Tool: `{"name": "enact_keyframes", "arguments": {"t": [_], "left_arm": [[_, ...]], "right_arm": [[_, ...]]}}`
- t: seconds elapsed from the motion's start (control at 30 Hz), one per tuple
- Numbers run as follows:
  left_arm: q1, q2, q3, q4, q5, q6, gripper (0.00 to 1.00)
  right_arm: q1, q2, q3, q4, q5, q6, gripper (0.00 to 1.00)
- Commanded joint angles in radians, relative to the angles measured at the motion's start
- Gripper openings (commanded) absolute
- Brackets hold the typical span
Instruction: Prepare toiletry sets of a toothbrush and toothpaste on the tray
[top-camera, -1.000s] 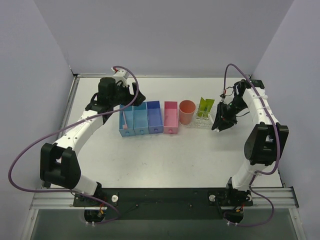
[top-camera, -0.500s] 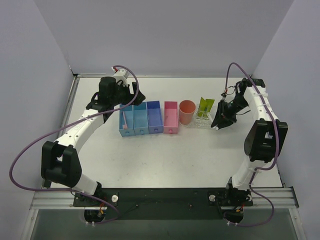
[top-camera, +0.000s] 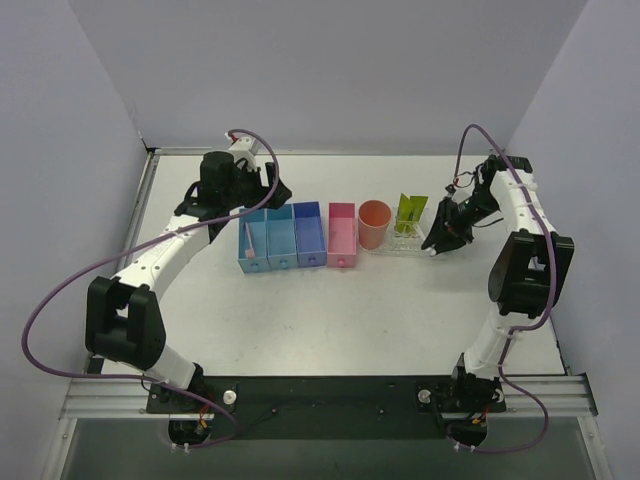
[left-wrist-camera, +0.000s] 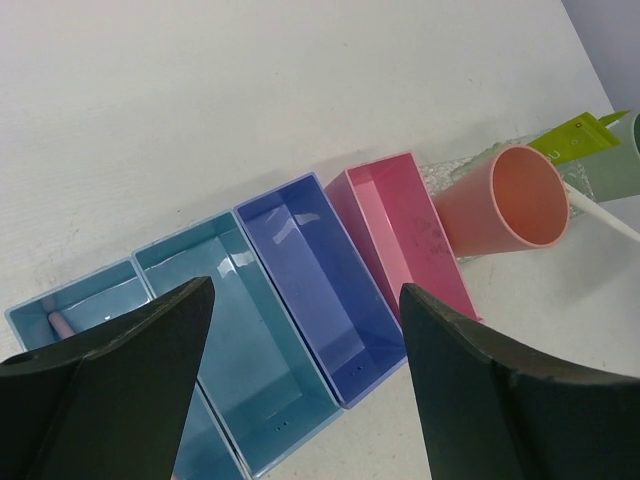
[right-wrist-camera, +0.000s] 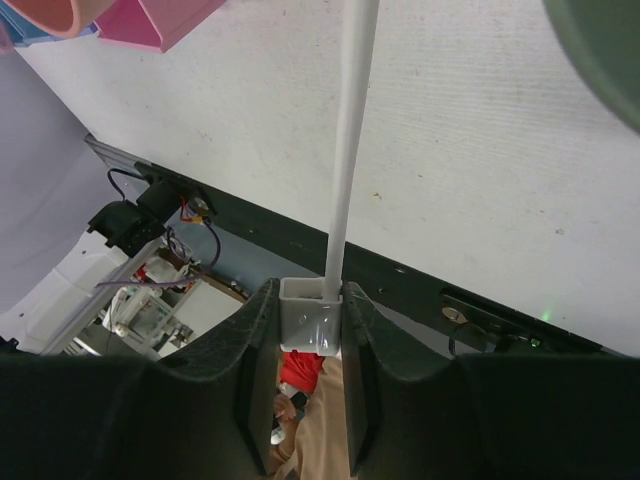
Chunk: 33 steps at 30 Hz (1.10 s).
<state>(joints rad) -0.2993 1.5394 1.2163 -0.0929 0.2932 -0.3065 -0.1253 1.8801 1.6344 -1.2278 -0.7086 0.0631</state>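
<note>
Toothbrush within right claw (beside tray)

Top camera: high above near edge, sees whole table. Wrist cameras: close, oblique. All three share pink box.

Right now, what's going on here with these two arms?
The right claw is shut on a toothbrush near the tray, where an orange cup, a green cup and a toothpaste tube stand. The left claw hangs open over the blue bins. The end bin holds a second toothbrush.
</note>
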Motion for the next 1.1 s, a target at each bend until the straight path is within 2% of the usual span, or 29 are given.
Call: {"name": "enact_keyframes", "arguments": {"t": [0.0,0.43,0.73,1.07], "left_arm": [[0.005,0.011,0.058,0.051,0.015,-0.008,0.85],[0.005,0.041,0.065,0.064,0.034,-0.020,0.83],[0.005,0.041,0.069,0.056,0.035,-0.006,0.81],[-0.006,0.024,0.089,0.022,0.026,0.049,0.81]], "right_arm": [[-0.019,0.022,0.025,-0.042,-0.054,0.010,0.00],[-0.083,0.028,0.002,-0.039,-0.127,0.055,0.00],[-0.085,0.033,-0.004,-0.038,-0.144,0.067,0.00],[-0.082,-0.038,-0.031,-0.053,-0.180,0.081,0.00]]}}
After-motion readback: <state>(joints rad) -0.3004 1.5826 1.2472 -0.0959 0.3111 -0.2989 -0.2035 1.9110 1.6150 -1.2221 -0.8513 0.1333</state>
